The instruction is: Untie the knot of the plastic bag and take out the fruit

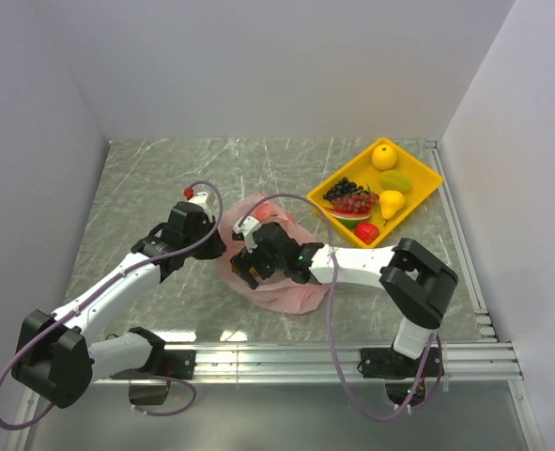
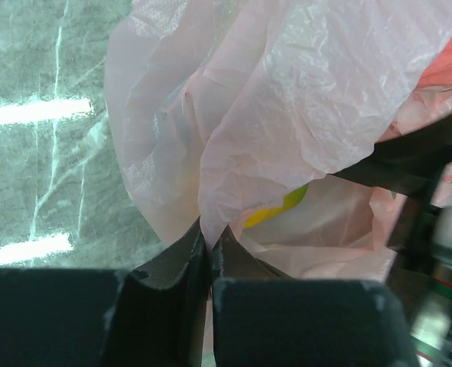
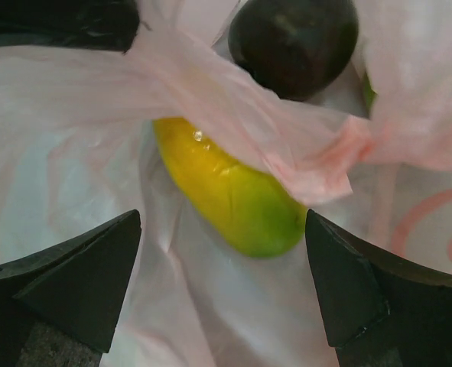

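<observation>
The plastic bag [image 1: 291, 296] was seen lying on the table, near its middle, between the two grippers and close beside the yellow tray [image 1: 420, 174]. It was shown as thin, crinkled, translucent pink film, gathered into folds. Inside it, a yellow-and-green mango-like fruit [image 3: 233, 199] and a dark plum [image 3: 294, 42] were visible, with a twisted strip of film drawn across the mango.

The left gripper [image 2: 209, 237] was closed, its jaws pressed together on a fold of the bag's film at the bag's left edge. The right gripper [image 3: 223, 218] was held with its jaws wide apart, one on each side of the mango and touching neither it nor the plum.

Bare table was left to the left of the bag and behind it. At the far right, the tray was set close to the right wall and was filled with other toy fruit. A metal rail [image 1: 352, 357] was fixed along the near edge.

The table [image 1: 146, 188] was surfaced in grey marble pattern and was enclosed by plain white walls on three sides.
</observation>
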